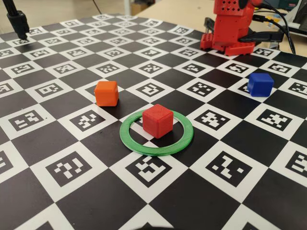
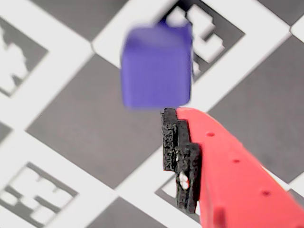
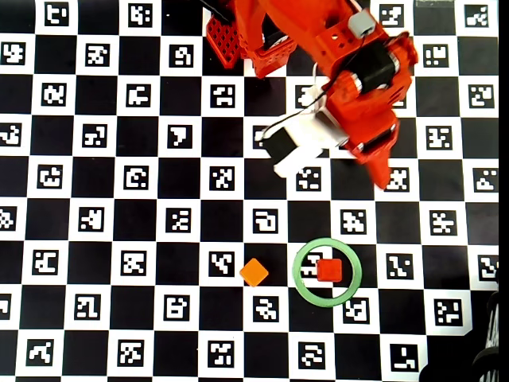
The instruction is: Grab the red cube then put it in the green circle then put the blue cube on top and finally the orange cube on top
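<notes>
The red cube (image 1: 157, 120) (image 3: 329, 270) sits inside the green circle (image 1: 158, 150) (image 3: 327, 302), toward its far side in the fixed view. The orange cube (image 1: 106, 93) (image 3: 254, 272) rests on the board left of the ring. The blue cube (image 1: 260, 84) stands alone at the right. In the wrist view, the blue cube (image 2: 156, 66) is blurred, just beyond the tip of one red finger (image 2: 223, 166) with a bare black pad. No second finger shows there, and nothing is held. In the overhead view my gripper (image 3: 383, 175) hangs over the blue cube's spot and hides it.
A checkerboard mat of black squares and marker tiles (image 1: 67, 167) covers the table. The red arm base (image 1: 230, 24) (image 3: 254, 40) stands at the far edge. A black clamp (image 1: 19, 24) is at the far left, and cables (image 1: 288, 24) run at the far right.
</notes>
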`<state>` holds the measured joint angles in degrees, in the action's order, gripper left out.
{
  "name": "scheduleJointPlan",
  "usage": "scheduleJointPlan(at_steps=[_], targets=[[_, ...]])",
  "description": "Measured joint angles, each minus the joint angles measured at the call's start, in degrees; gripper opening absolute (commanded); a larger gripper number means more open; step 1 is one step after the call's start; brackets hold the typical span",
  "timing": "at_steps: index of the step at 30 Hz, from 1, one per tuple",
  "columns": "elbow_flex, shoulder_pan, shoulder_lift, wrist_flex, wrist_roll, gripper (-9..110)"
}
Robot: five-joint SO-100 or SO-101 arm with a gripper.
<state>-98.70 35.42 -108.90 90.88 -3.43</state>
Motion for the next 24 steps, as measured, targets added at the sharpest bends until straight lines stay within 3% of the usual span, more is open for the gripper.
scheduleJointPlan(at_steps=[24], targets=[[-19.42,6.77,5.63,-23.20,1.32,46]])
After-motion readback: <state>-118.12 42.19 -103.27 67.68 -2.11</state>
